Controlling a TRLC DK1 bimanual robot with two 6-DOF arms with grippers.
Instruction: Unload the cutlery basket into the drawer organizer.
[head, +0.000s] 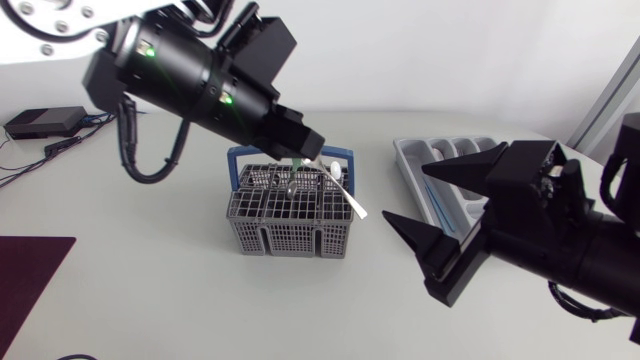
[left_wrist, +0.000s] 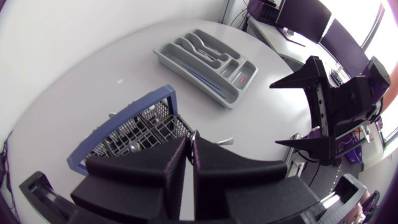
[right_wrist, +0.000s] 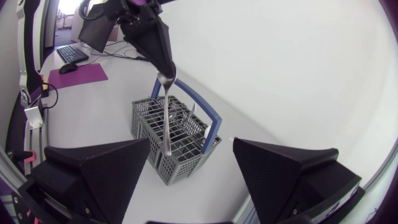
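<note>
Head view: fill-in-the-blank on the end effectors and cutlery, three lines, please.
The left end effector is shut on a spoon above the ____.
The right end effector is ____ and holds nothing.
The organizer lies on the ____ arm's side of the table.
Missing: basket; open; right.

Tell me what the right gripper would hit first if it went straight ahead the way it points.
Probably the basket, dead ahead of the right gripper. The spoon in the left gripper hangs over it and may come first; depth is unclear.
</note>
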